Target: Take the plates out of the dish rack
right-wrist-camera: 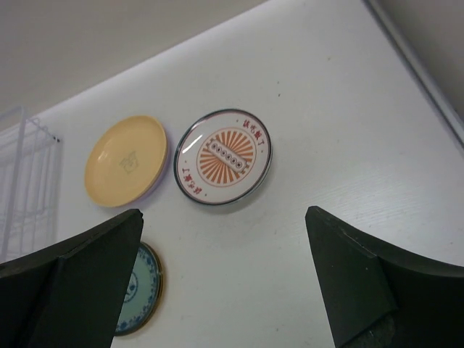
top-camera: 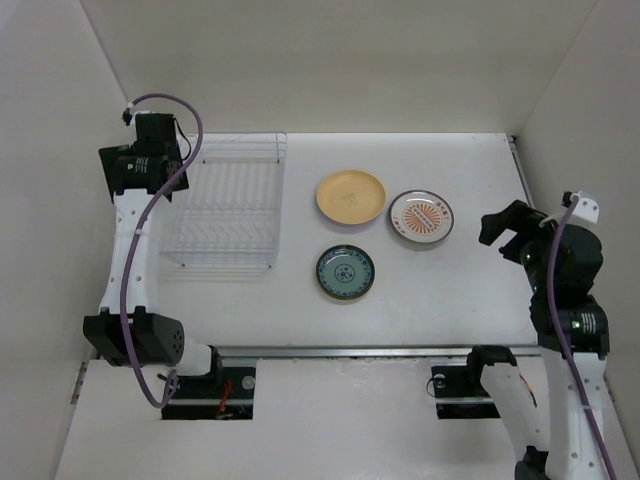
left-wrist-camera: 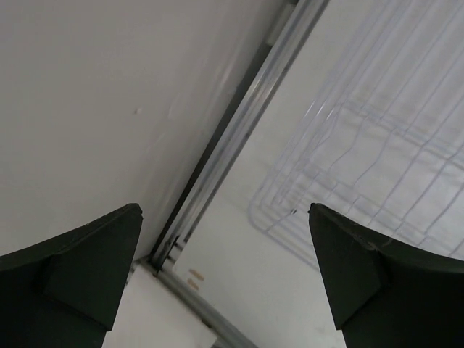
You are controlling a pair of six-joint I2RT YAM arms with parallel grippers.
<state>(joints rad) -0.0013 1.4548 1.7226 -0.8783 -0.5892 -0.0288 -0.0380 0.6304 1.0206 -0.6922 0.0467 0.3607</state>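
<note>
The dish rack [top-camera: 225, 205] of pale see-through wire stands at the left of the table; no plate shows in its slots. Three plates lie flat to its right: a mustard-yellow one [top-camera: 351, 197], a white one with an orange sunburst [top-camera: 421, 217] and a teal patterned one [top-camera: 346, 272]. In the right wrist view a lavender edge [right-wrist-camera: 166, 172] shows under the yellow plate [right-wrist-camera: 127, 159]. My left gripper [left-wrist-camera: 225, 210] is open and empty, raised beside the rack's left side [left-wrist-camera: 377, 159]. My right gripper [right-wrist-camera: 223, 214] is open and empty, raised to the right of the sunburst plate [right-wrist-camera: 223, 156].
White walls close in the table on the left, back and right. A metal rail [left-wrist-camera: 239, 138] runs along the table's left edge next to the rack. Another rail [top-camera: 350, 352] runs along the near edge by the arm bases.
</note>
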